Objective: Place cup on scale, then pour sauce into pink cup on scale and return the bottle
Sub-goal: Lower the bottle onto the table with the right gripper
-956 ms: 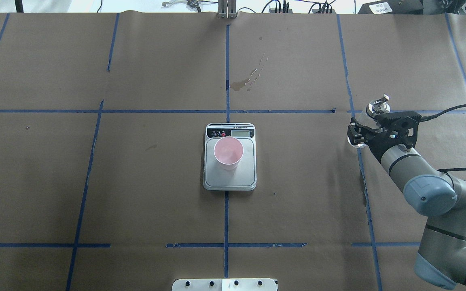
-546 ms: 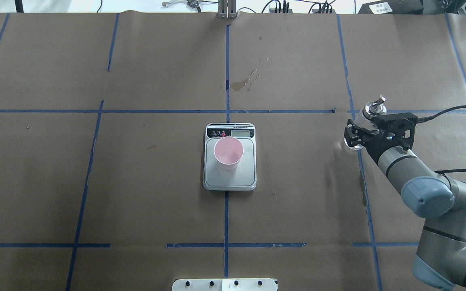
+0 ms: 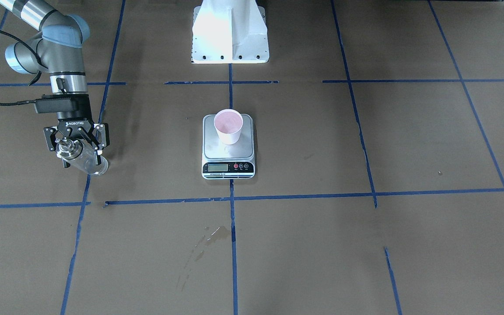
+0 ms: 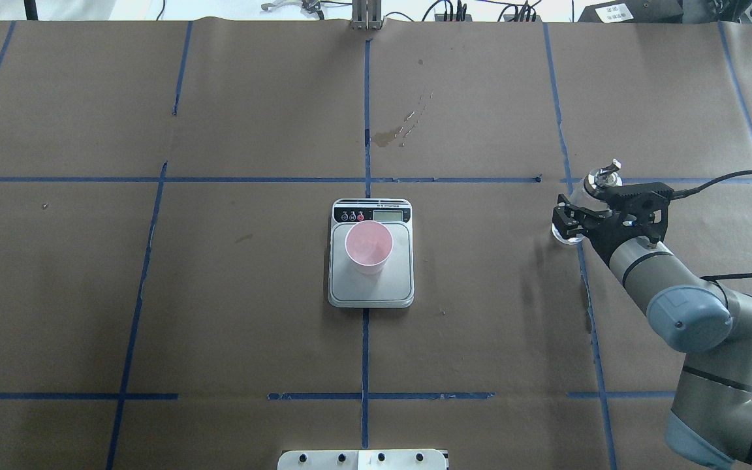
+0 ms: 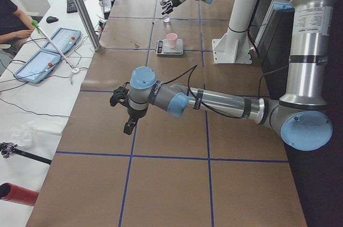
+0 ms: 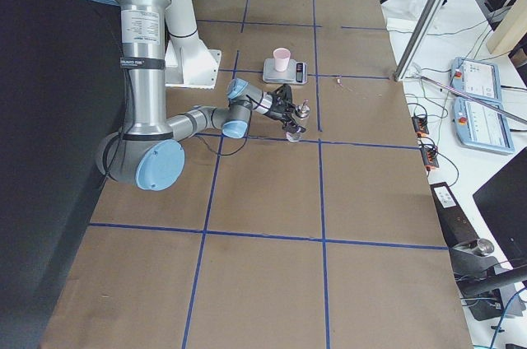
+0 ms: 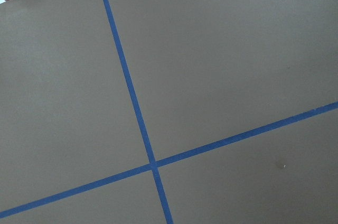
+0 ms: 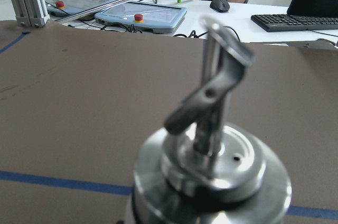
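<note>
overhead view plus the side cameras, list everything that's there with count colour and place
cup: one, pink inside, white outside, upright on the scale
scale: one, steel top, white body, black display strip, table centre
bottle: one, clear glass with metal spout, tilted in the right gripper
stain: one patch, brownish, on the operators' side of the scale
table: one, brown paper with blue tape grid
pendants: two, blue-grey, white side bench
keyboard: one, black, side bench
person: one, dark top, at the bench
right gripper: black, shut on the bottle, robot's right side
left gripper: black, above bare table far left; open or shut unclear
</note>
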Robot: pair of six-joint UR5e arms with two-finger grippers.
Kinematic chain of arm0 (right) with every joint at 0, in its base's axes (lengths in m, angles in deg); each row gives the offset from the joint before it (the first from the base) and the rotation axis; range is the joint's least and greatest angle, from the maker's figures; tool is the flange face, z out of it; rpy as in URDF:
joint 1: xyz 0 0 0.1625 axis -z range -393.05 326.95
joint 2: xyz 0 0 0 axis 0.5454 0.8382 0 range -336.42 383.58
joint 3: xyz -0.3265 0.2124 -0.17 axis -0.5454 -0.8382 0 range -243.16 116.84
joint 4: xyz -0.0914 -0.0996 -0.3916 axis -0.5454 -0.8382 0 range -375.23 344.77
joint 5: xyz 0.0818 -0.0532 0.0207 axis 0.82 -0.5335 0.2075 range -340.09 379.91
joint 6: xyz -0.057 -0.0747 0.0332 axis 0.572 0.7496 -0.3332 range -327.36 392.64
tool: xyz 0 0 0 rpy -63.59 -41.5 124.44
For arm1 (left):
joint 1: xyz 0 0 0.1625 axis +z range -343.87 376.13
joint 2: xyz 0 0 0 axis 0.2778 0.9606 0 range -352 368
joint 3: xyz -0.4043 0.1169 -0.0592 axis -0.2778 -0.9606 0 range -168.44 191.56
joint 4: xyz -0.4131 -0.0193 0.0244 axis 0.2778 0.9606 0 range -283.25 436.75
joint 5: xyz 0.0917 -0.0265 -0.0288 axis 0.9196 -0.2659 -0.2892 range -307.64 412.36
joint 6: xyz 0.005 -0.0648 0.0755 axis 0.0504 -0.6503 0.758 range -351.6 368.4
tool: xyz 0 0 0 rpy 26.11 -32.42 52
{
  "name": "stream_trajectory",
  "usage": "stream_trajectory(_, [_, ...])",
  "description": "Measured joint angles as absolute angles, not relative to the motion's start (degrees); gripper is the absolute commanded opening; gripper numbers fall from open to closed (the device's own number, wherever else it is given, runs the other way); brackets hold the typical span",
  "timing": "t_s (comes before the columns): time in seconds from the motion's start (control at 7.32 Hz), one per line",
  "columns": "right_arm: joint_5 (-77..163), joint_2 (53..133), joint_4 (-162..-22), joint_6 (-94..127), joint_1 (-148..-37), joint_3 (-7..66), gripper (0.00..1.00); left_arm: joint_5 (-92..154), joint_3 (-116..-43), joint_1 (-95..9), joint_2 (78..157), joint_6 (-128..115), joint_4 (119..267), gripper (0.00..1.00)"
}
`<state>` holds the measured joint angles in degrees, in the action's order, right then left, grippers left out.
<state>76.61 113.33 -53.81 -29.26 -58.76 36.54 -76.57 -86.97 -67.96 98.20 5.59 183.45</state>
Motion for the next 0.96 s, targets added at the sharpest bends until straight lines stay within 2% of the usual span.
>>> stream_trajectory(0.96, [80.90,116.24,-54.26,-29.19,-58.51,39.51,1.00,-76.57,-87.40,-68.05,98.13,5.58,183.45,1.00])
